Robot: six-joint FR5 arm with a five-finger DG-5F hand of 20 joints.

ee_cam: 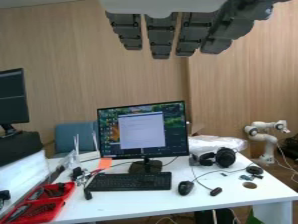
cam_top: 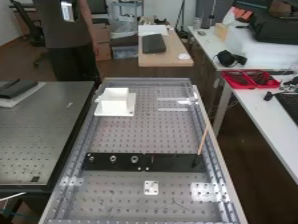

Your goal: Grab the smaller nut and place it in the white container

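Hand (ee_cam: 161,37) is hanging wide, fingers straight. Smaller nut (cam_top: 91,158) is standing on black bar (cam_top: 174,163), near larger nut (cam_top: 113,158); white container (cam_top: 115,102) is resting on perforated surface (cam_top: 156,135).

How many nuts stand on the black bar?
2: in the high view, the smaller nut near the left end of the bar, the larger nut between it and the bearing.
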